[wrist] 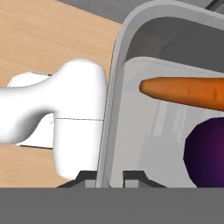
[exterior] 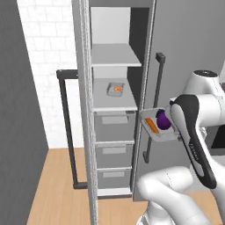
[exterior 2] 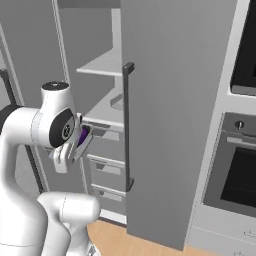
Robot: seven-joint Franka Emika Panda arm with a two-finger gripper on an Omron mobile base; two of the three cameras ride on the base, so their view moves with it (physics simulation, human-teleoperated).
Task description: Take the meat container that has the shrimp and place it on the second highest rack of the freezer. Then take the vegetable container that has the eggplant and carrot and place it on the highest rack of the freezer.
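One vegetable container (wrist: 114,109) between gripper (wrist: 110,175) fingertips

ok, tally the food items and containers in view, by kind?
Grey shallow trays: 2, one held by the claw, one on the second-highest freezer shelf
Straight orange carrot: 1
Glossy dark-purple eggplant: 1
Curled orange shrimp: 1
Total: 5

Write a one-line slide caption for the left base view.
Gripper holds tray of carrot and eggplant beside the open freezer.

Glossy white arm (exterior: 200,103) of rounded, bulbous segments, dark charcoal joint bands, a black-capped joint up top, small dark fingertips (wrist: 87,178) below.
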